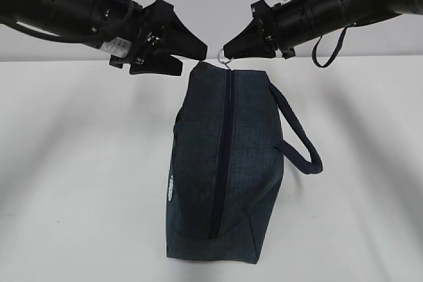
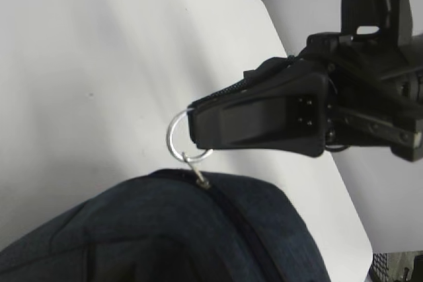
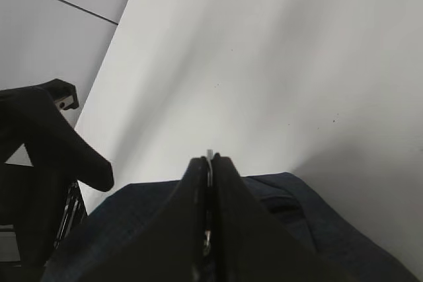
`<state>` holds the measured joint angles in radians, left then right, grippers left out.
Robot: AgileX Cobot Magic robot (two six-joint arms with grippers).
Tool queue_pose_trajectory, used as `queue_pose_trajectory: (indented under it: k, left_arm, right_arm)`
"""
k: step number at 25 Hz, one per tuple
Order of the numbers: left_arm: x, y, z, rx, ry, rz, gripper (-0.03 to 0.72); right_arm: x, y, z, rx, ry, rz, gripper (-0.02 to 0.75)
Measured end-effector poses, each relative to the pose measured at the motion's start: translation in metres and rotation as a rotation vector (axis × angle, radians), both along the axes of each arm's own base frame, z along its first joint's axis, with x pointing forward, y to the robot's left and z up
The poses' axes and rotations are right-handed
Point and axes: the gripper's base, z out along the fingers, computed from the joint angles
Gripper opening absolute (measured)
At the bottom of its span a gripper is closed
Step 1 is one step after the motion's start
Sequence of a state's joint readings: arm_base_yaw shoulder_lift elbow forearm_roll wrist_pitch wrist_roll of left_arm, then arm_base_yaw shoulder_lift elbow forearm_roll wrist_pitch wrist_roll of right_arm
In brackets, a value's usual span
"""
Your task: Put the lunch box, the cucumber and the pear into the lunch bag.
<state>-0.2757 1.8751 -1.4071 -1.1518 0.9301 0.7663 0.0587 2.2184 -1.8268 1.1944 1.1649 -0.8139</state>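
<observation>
The dark navy lunch bag point(image 1: 225, 163) point(image 2: 165, 229) point(image 3: 129, 219) stands upright on the white table with its zipper running down the middle, closed along the length I can see. At the bag's top end is the silver ring pull point(image 1: 225, 61) point(image 2: 178, 140) point(image 3: 209, 154). My right gripper point(image 1: 227, 51) point(image 2: 195, 127) point(image 3: 210, 161) is shut on this ring. My left gripper point(image 1: 192, 61) stands open just left of the bag's top corner, with nothing between its fingers. The lunch box, the cucumber and the pear are out of view.
A loop handle point(image 1: 301, 143) sticks out from the bag's right side, and a small white emblem point(image 1: 170, 188) shows on its left side. The bare white table point(image 1: 79, 176) spreads around the bag, ending at a pale wall behind the arms.
</observation>
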Motion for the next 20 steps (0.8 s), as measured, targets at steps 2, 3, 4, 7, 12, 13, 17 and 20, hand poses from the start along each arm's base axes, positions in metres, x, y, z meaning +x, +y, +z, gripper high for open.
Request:
queue_pose_trajectory:
  k: [2,3,4,7,12,13,17,20]
  left_arm:
    - [0.005,-0.004,0.0,-0.001,-0.001,-0.002,0.456]
    - [0.007,-0.006,-0.001,0.002,-0.001,-0.005,0.456]
    - [0.008,-0.007,-0.003,0.007,0.008,-0.005,0.456]
    - [0.01,-0.012,-0.012,0.039,0.035,-0.015,0.44]
    - [0.008,-0.017,-0.019,0.063,0.056,-0.037,0.265]
    - [0.008,-0.017,-0.019,0.063,0.058,-0.042,0.202]
    - [0.005,-0.018,-0.019,0.06,0.074,-0.065,0.024]
    - [0.004,-0.018,-0.019,0.057,0.083,-0.08,0.011]
  right_arm:
    - [0.0,0.0,0.0,0.0,-0.001,0.0,0.006]
    - [0.0,0.0,0.001,0.0,-0.002,0.0,0.006]
    - [0.0,0.0,0.001,0.0,-0.002,0.0,0.006]
    - [0.0,0.0,0.001,0.0,-0.002,0.0,0.006]
    - [0.0,0.0,0.001,0.006,-0.002,-0.002,0.006]
    - [0.0,0.0,0.001,0.006,-0.002,-0.002,0.005]
    - [0.0,0.0,0.001,0.004,-0.002,-0.001,0.006]
    - [0.0,0.0,0.0,-0.004,-0.002,0.001,0.006]
